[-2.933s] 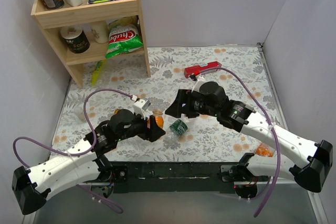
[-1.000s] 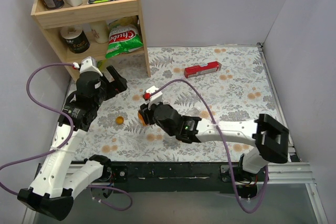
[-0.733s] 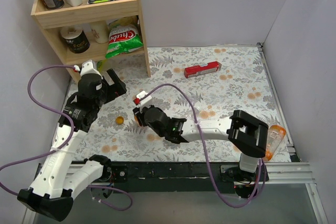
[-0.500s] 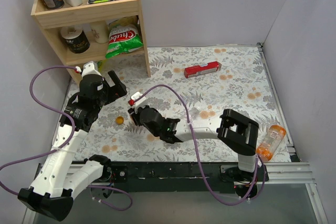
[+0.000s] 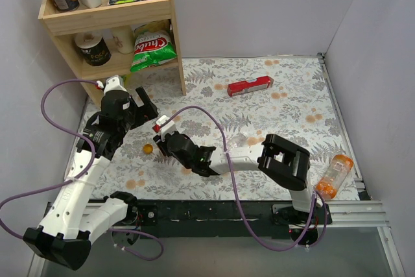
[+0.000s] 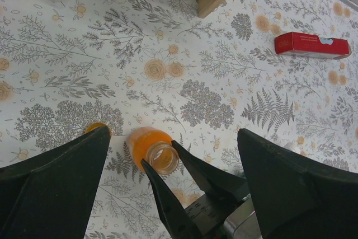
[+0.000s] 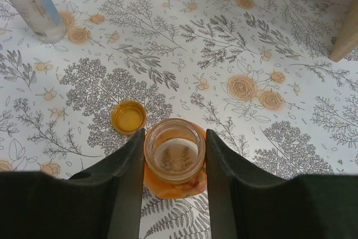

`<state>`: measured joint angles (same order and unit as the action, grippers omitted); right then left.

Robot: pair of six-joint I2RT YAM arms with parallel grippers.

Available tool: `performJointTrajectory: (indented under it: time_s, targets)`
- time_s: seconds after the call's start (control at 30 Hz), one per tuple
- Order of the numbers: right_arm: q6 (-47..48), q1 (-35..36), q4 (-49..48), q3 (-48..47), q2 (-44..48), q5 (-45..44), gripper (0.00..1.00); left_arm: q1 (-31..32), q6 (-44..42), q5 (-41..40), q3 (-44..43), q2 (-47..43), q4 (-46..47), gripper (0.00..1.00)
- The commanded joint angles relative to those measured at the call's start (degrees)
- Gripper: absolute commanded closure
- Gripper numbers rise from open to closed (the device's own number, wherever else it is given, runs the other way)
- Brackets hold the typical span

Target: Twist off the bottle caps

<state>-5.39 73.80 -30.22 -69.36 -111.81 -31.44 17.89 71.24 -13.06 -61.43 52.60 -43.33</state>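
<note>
Short orange bottle (image 7: 175, 160): upright, mouth up, cap off, looks empty; centre-left of table (image 5: 292, 115), axis vert., gripped betw. fingers of right gripper (image 7: 174, 139). Orange cap (image 7: 128, 117): loose on table just beside bottle, hollow side up. Left gripper (image 5: 138, 104): fingers spread wide, holding nothing, up & left of bottle. Slim orange bottle (image 5: 335, 173): on its side at table's right edge, well apart; right arm nearer, prob. next
</note>
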Motion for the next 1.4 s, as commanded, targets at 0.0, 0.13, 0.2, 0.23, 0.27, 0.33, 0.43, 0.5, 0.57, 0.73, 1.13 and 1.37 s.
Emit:
performJointTrajectory:
  time_s: [0.0,0.13,0.2,0.23,0.27,0.33,0.43,0.5,0.57,0.73,1.13,1.37]
  targets:
    - [1.3,0.1,-0.6,-3.4,-1.3,0.1,0.94,0.0,-1.1,-0.6,0.1,-0.1,0.2,0.02]
    - [0.8,0.1,1.5,-3.9,-1.9,0.2,0.87,-0.1,-0.9,-0.2,0.1,-0.2,-0.1,0.02]
    - [0.1,0.1,2.3,-4.0,-1.7,0.1,0.75,-0.1,-0.7,0.0,-0.5,-0.3,0.0,0.02]
    - [-0.1,0.2,2.8,-3.9,-1.6,0.1,0.70,-0.1,-0.7,0.0,-0.7,-0.2,-0.2,0.02]
    - [-0.3,0.2,2.9,-3.9,-1.5,0.1,0.63,-0.1,-0.6,0.1,-1.1,-0.1,-0.3,0.02]
    - [-0.5,0.1,3.2,-3.8,-1.0,0.2,0.54,-0.1,-0.5,0.3,-1.3,0.0,-0.4,0.02]
    - [-0.5,0.1,3.8,-4.3,-0.4,0.4,0.39,-0.1,-0.4,0.6,-1.7,0.0,-0.4,0.02]
    - [-0.6,0.2,3.9,-4.7,0.0,0.5,0.34,-0.1,-0.2,0.7,-1.8,0.1,-0.4,0.02]
    - [-0.5,0.1,3.4,-5.0,0.3,0.5,0.30,-0.1,-0.1,1.0,-2.0,0.1,-0.3,0.02]
    - [-1.0,0.1,2.4,-5.2,1.8,0.5,0.26,-0.1,0.4,1.5,-4.0,0.5,-0.5,0.02]
    - [-6.2,0.3,-1.7,2.9,13.6,-1.4,0.17,-0.4,-6.3,0.9,-12.6,6.1,1.1,0.02]
    - [-9.2,3.0,2.9,12.0,31.3,-5.7,0.17,-5.0,-13.8,5.7,-8.6,10.9,6.8,0.02]
